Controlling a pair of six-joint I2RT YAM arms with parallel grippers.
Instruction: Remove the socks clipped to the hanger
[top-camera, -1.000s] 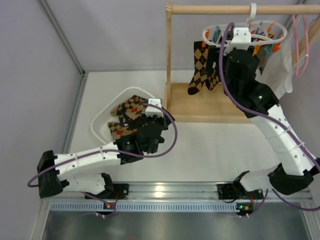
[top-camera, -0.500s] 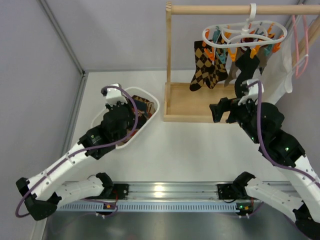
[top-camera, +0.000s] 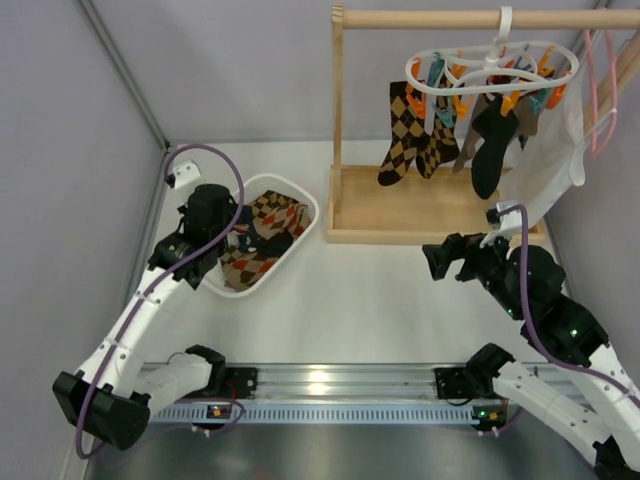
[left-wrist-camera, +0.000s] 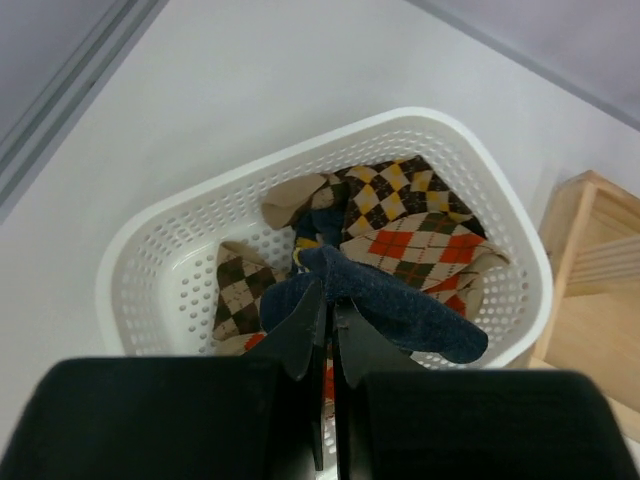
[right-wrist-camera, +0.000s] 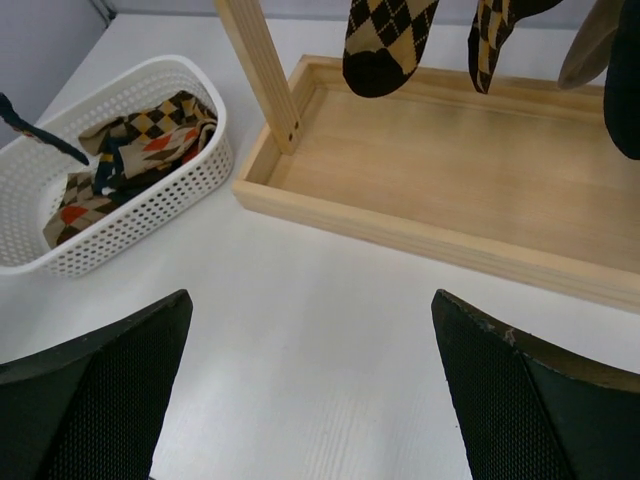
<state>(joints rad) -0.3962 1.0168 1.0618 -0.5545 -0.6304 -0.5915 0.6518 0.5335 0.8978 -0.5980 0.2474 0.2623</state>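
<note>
The white oval hanger (top-camera: 490, 72) hangs by its hook from the wooden rail. Argyle socks (top-camera: 400, 130), a tan one and a dark sock (top-camera: 488, 150) are clipped to it by orange and teal pins. Sock toes show in the right wrist view (right-wrist-camera: 385, 45). My left gripper (top-camera: 215, 225) (left-wrist-camera: 328, 290) is shut on a dark navy sock (left-wrist-camera: 400, 310) just above the white basket (top-camera: 312, 215) (left-wrist-camera: 450, 125), which holds argyle socks (left-wrist-camera: 420, 235). My right gripper (top-camera: 440, 262) (right-wrist-camera: 311, 295) is wide open and empty above the table, in front of the stand's base.
The wooden stand has an upright post (top-camera: 338, 100) and a tray-like base (top-camera: 400, 215) (right-wrist-camera: 450, 160). A white cloth garment (top-camera: 560, 140) and a thin pink hanger (top-camera: 600, 90) hang at the right. Grey walls close the left and back.
My right gripper has dropped from the hanger to well above the table, open and empty. My left arm has swung left over the basket's left end with the navy sock.
</note>
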